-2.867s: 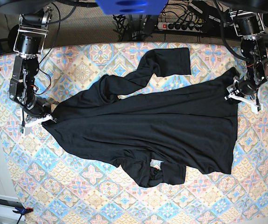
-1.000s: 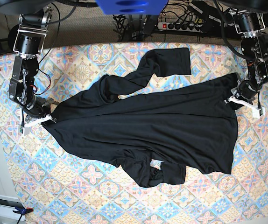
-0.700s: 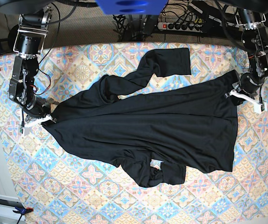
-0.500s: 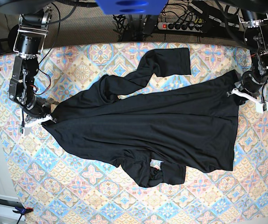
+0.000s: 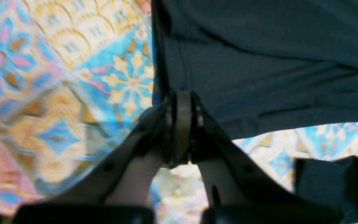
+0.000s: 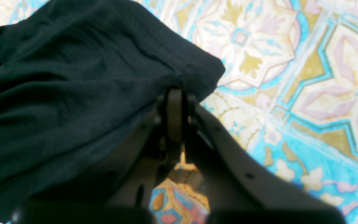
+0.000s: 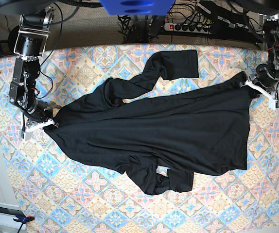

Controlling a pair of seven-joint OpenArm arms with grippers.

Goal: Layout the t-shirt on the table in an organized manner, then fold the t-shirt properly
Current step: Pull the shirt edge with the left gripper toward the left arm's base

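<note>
T-shirt position: the t-shirt (image 7: 154, 131) lies across the middle of the table (image 7: 81, 204), stretched side to side between the two arms, body mostly open but slanted and creased.
Upper sleeve: bent back toward the table's far edge, not laid straight.
Lower sleeve: bunched and curled under the near hem.
Right gripper: the right gripper (image 6: 176, 93) has its jaws pressed together on a corner of the black fabric, at the base view's left.
Left gripper: the left gripper (image 5: 179, 96) has its jaws clamped together on the cloth's edge, at the base view's right.
Done so far: in my judgement, only a rough spread; the layout is partway.
Left to do: straighten both sleeves, smooth the body, then every fold.
</note>
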